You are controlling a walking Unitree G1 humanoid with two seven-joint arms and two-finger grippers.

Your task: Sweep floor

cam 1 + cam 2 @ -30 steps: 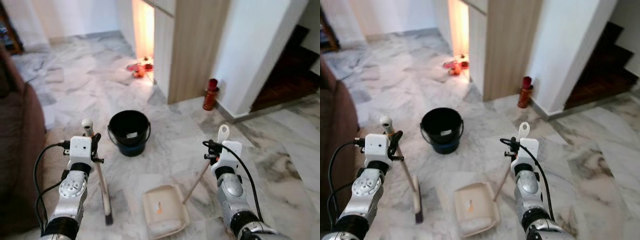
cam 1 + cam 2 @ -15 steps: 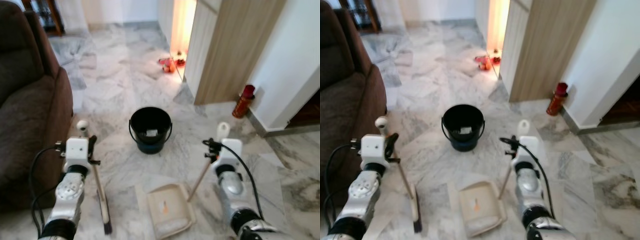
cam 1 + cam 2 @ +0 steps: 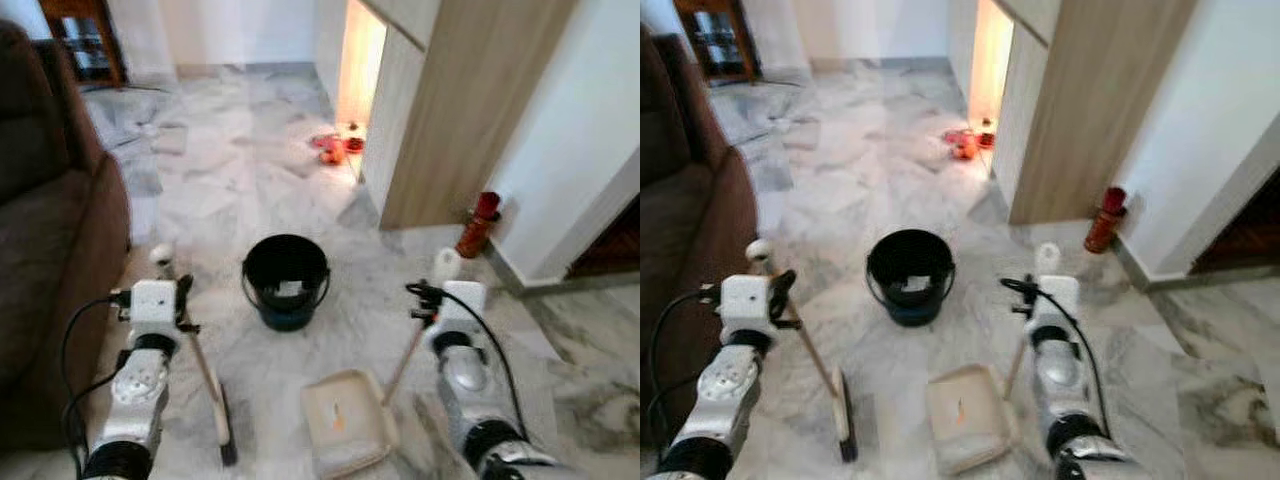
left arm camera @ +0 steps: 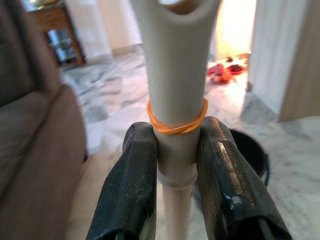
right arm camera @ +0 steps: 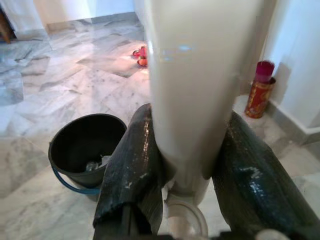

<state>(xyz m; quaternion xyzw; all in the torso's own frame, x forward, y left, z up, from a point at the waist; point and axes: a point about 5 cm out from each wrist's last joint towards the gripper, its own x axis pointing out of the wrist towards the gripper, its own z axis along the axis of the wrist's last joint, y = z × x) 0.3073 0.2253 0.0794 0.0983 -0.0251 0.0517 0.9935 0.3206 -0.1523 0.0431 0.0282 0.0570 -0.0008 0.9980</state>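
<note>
Clamped on the broom [image 3: 205, 375] handle (orange band above) is my left gripper [image 4: 176, 150]; my right gripper [image 5: 187, 150] pinches the dustpan [image 3: 345, 425] handle.

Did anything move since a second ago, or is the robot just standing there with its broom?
Mostly the camera swung: the whole scene shifted, bringing more of the brown sofa into view. The left gripper stays clamped on the broom, and the right gripper on the dustpan handle. The black bucket still stands ahead between both tools. Nothing was picked up or let go.
</note>
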